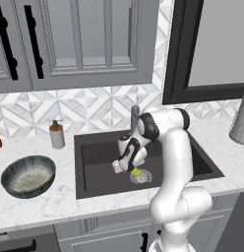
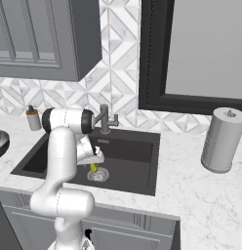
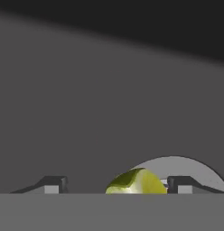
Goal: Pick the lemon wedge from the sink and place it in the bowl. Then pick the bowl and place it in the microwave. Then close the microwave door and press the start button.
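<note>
Reaching down into the dark grey sink, the jaws stand apart astride the glossy yellow lemon wedge, not clenched on it; it lies at the round metal drain. A streaked bowl sits on the marbled table.

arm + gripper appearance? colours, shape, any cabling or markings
Arm: glossy white rounded links with dark joint bands, thick tubular segments. Gripper: white hand body, two small dark grey fingers with lighter pads. No cables that I can make out, but black markings on the hand.
</note>
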Motion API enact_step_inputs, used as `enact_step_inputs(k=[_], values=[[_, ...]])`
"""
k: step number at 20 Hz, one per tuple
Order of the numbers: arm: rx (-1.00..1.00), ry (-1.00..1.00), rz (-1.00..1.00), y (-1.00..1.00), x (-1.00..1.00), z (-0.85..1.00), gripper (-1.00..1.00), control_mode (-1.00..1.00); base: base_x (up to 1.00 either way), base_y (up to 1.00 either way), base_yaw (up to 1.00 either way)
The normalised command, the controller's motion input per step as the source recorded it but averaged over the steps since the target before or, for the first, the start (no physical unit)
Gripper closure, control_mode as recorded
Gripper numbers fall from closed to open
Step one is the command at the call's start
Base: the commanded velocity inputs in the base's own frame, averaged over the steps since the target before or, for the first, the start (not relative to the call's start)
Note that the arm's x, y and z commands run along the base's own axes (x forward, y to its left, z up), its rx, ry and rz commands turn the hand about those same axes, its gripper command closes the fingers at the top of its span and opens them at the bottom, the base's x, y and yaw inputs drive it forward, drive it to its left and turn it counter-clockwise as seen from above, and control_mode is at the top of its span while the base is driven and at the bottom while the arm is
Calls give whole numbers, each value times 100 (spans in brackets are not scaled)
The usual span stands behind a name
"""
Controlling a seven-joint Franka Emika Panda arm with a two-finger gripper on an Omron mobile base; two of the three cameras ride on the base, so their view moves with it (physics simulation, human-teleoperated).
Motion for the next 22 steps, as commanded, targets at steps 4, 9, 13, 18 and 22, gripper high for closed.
enact_step_inputs(k=[4,9,13,18,22], values=[[0,0,0,0,-9,-26,100,-100,0,0,0],[0,0,0,0,-13,-13,100,-100,0,0,0],[0,-8,0,17,-35,6,100,-100,0,0,0],[0,-7,0,18,-14,5,100,-100,0,0,0],[0,-1,0,19,0,8,100,-100,0,0,0]])
